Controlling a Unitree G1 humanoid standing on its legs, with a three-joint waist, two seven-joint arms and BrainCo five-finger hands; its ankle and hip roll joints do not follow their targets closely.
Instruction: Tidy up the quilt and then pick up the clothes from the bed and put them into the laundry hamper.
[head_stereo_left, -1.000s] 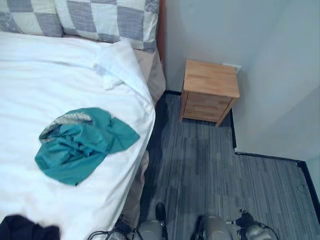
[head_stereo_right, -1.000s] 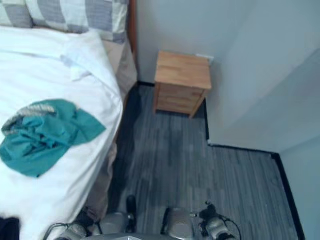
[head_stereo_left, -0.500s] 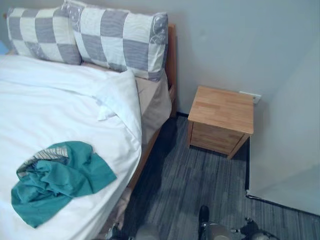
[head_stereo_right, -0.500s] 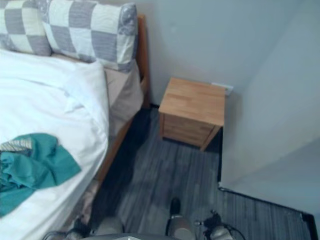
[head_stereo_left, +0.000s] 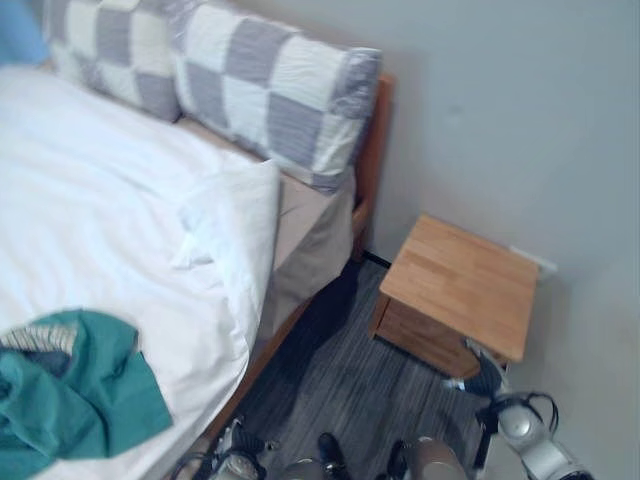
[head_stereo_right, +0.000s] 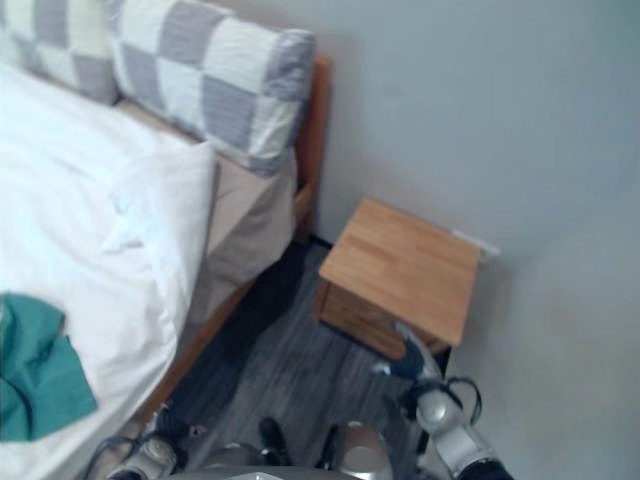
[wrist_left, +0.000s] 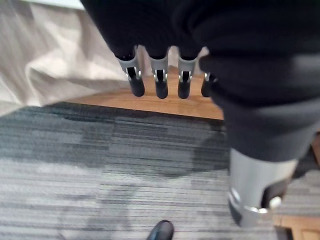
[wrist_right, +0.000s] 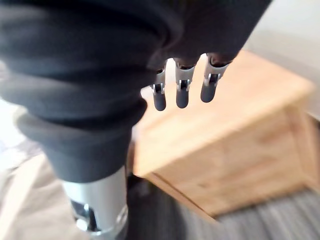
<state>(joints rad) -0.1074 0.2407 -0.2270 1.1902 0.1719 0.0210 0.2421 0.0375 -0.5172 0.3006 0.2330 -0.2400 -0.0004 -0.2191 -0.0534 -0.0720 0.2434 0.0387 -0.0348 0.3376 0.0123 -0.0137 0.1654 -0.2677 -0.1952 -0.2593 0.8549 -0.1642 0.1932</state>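
Clothes (head_stereo_left: 60, 400) on bed (head_stereo_left: 110, 220), fingers (wrist_left: 157, 82) apart, empty

Left hand (wrist_left: 165, 75) and right hand (wrist_right: 182, 85), dark ribbed covers, silver fingers (dark-tipped), silver-grey thumbs

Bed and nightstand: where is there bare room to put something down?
The nightstand top is bare. The white quilt is free between the checked pillows and the teal garment. The grey floor strip between bed and nightstand is narrow.
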